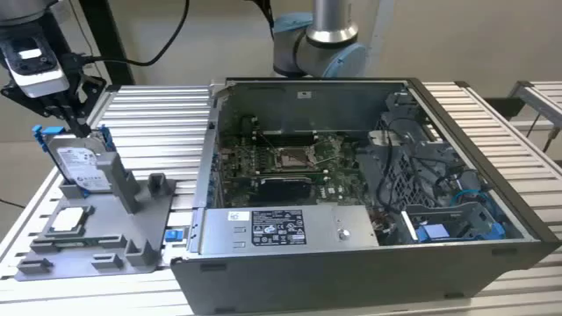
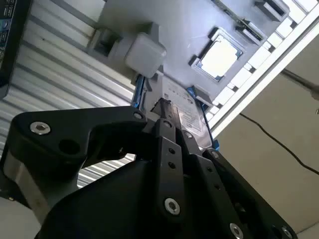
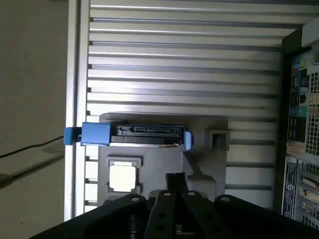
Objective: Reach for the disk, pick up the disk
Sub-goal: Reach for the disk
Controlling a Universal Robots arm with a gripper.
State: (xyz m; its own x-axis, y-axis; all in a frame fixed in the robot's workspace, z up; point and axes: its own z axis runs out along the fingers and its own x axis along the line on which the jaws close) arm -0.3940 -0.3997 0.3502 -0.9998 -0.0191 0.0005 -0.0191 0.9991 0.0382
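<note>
closed gripper (image 1: 81, 125) at the top of the upright disk (image 1: 83, 164)

the disk is a silver-grey drive with a white label, clipped in a bright blue frame. it stands in a grey holder (image 1: 131, 220) on the slatted table (image 1: 158, 122), at the exterior view's left, well apart from the open computer case (image 1: 369, 280). its lower end is sunk in the holder, and the label print is too small to read. in the second wrist view the gripper (image 2: 162, 105) covers much of the disk (image 2: 183, 115). the long axis runs up and down, connector end up, as the first wrist view shows (image 3: 147, 133). the gripper's fingers are drawn together at the top edge, holding nothing. whether they touch the disk is unclear.
</note>
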